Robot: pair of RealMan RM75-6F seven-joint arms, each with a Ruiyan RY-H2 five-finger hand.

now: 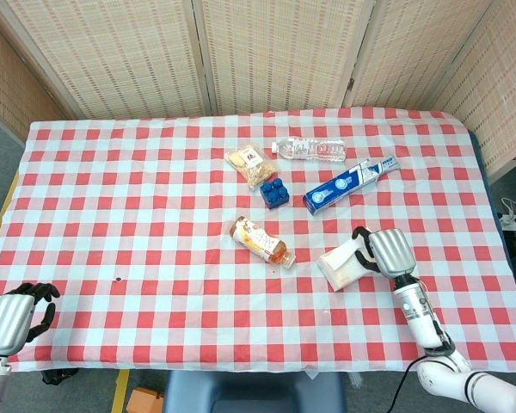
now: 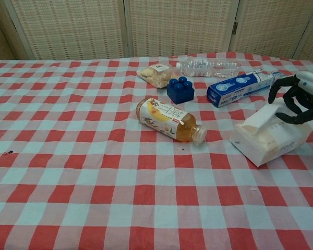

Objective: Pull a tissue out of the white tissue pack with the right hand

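Note:
The white tissue pack (image 1: pixel 346 268) (image 2: pixel 268 141) lies on the checked cloth at the right, with one tissue (image 2: pixel 261 118) (image 1: pixel 347 253) sticking up from its slot. My right hand (image 1: pixel 387 250) (image 2: pixel 301 97) is at the pack's far right end, its dark fingers (image 2: pixel 291 115) curled around the upper end of the tissue, which they hide. Whether they pinch it does not show. My left hand (image 1: pixel 12 315) hangs off the table's near left corner with its fingers curled in on nothing.
A tea bottle (image 1: pixel 261 241) (image 2: pixel 169 120) lies left of the pack. Behind it are a blue block (image 1: pixel 274 192), a toothpaste box (image 1: pixel 350 184), a snack bag (image 1: pixel 248 164) and a clear water bottle (image 1: pixel 312 150). A folding screen (image 1: pixel 267 52) stands behind the table.

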